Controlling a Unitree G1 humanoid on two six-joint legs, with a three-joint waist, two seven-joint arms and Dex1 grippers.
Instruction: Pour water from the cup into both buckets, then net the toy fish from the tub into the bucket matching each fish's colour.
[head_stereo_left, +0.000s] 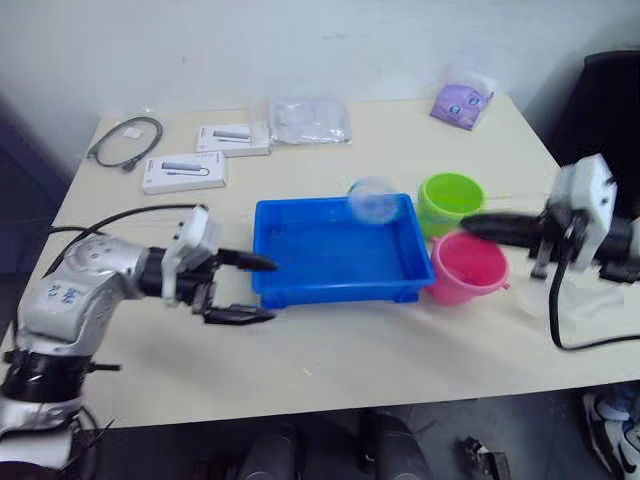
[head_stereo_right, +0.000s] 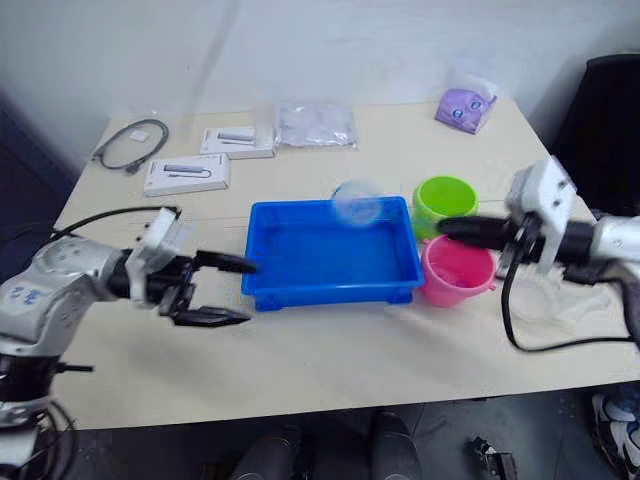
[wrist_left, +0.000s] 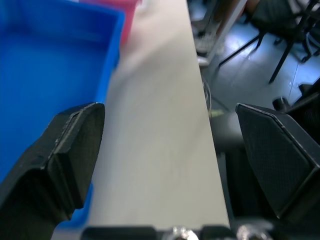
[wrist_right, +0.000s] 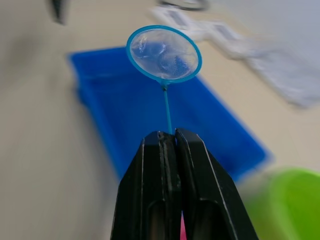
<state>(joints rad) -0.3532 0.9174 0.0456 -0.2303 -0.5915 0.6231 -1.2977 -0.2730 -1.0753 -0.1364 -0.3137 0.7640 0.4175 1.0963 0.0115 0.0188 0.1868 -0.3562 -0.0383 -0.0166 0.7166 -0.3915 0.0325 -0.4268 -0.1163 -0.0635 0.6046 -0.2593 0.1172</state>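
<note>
The blue tub (head_stereo_left: 330, 285) sits mid-table. Off its right end stand the lime green bucket (head_stereo_left: 450, 198) and, nearer, the pink bucket (head_stereo_left: 468, 268). My right gripper (head_stereo_left: 472, 226) hovers over the pink bucket, shut on the thin handle of the net (wrist_right: 164, 54). The net's hoop (head_stereo_left: 375, 200) hangs above the tub's far right corner. My left gripper (head_stereo_left: 260, 289) is open at the tub's left wall, with nothing between its fingers (wrist_left: 75, 145). A clear shape under my right arm looks like the cup (head_stereo_right: 556, 300), mostly hidden. The toy fish are hidden from me.
At the back left lie two white boxes (head_stereo_left: 183, 172), a coiled cable (head_stereo_left: 125, 140) and a clear plastic bag (head_stereo_left: 308, 120). A purple packet (head_stereo_left: 460, 103) sits at the back right. A black chair (head_stereo_left: 612, 90) stands beyond the table's right edge.
</note>
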